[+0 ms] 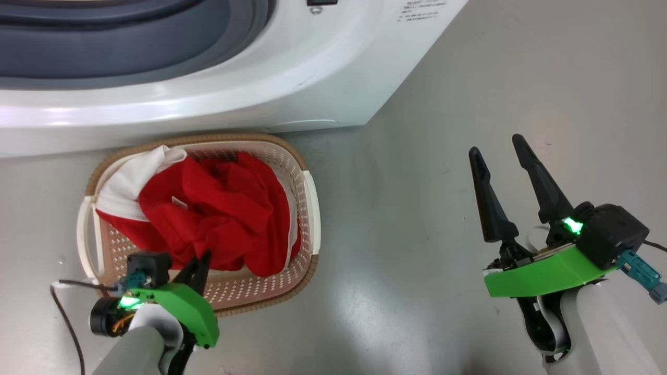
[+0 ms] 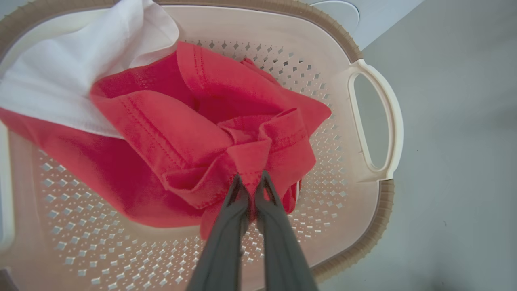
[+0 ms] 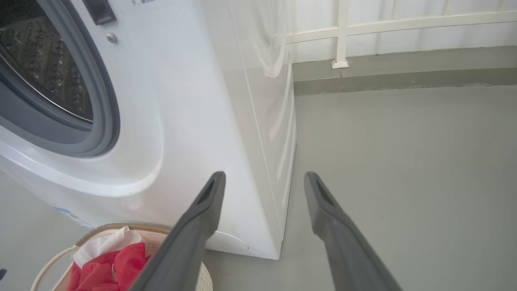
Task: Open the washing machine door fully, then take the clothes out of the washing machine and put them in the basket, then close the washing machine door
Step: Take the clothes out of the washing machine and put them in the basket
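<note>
Red-and-white clothes (image 1: 219, 208), soft, light and limp, are lying heaped in basket (image 1: 311, 208).
Left gripper (image 2: 250, 178) is pinching a red hem fold, likely the surest hold on loose cloth. Right gripper (image 1: 496, 145) is hanging wide open, right of basket. Washing machine (image 1: 312, 78) is standing just behind basket, probably not obstructing.

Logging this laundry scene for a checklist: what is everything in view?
washing machine: one, white with grey gasket, behind the basket
basket: one, cream with brown rim, on the floor
clothes: one heap, red and white, in the basket
floor: one, grey, under everything
railing: one, white, beyond the machine
left gripper: one, dark, shut on a red fold of the clothes
right gripper: one, dark, open and empty, over bare floor
</note>
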Motion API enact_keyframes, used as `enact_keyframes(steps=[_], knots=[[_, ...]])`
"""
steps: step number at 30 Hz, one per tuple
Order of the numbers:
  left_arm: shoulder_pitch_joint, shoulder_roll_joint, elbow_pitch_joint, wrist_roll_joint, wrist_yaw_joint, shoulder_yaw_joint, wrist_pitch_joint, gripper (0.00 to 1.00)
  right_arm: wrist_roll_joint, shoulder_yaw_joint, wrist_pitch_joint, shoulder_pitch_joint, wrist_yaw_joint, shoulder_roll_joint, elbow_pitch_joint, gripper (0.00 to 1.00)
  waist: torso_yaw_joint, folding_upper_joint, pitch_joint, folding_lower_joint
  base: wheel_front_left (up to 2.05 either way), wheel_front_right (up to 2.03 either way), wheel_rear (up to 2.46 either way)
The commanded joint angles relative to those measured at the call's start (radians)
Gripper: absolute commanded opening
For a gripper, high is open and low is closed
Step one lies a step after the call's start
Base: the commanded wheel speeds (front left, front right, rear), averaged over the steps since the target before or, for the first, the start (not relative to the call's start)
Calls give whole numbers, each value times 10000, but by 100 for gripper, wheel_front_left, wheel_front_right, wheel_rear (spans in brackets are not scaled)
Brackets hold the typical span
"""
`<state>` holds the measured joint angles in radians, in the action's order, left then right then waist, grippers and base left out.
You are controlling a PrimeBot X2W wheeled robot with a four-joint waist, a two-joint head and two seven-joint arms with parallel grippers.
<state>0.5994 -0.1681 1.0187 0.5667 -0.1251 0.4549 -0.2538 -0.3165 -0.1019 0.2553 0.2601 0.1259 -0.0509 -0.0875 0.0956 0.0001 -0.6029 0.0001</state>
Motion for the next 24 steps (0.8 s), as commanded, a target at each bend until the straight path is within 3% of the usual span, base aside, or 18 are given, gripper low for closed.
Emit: enact_keyframes(steps=[1, 8, 9, 10, 12, 13, 14, 24], knots=[[19, -305, 20, 125, -56, -69, -80, 0, -99, -215, 65, 42, 48, 7, 277, 100, 53, -1, -118, -1, 0, 0, 0], [587, -469, 441, 880, -56, 793, -80, 0, -113, -187, 65, 132, 48, 7, 338, 100, 130, -1, -373, -1, 0, 0, 0], [649, -490, 500, 979, -56, 886, -80, 8, -112, -184, 65, 141, 48, 7, 343, 100, 134, -1, -394, -1, 0, 0, 0], [708, -511, 548, 1074, -56, 977, -80, 29, -112, -182, 65, 149, 48, 7, 347, 100, 138, -1, -413, -1, 0, 0, 0], [818, -575, 619, 1245, -56, 1121, -80, 60, -112, -174, 65, 167, 48, 7, 349, 100, 140, -1, -437, -1, 0, 0, 0], [862, -606, 629, 1325, -56, 1167, -80, 86, -109, -164, 65, 174, 48, 7, 343, 100, 137, -1, -446, -1, 0, 0, 0], [903, -646, 628, 1392, -56, 1199, -80, 100, -106, -155, 65, 183, 48, 7, 339, 100, 132, -1, -454, -1, 0, 0, 0], [960, -882, 368, 1691, -56, 1154, -80, 100, -76, -104, 65, 223, 48, 7, 271, 100, 23, -1, -338, -1, 0, 0, 0]])
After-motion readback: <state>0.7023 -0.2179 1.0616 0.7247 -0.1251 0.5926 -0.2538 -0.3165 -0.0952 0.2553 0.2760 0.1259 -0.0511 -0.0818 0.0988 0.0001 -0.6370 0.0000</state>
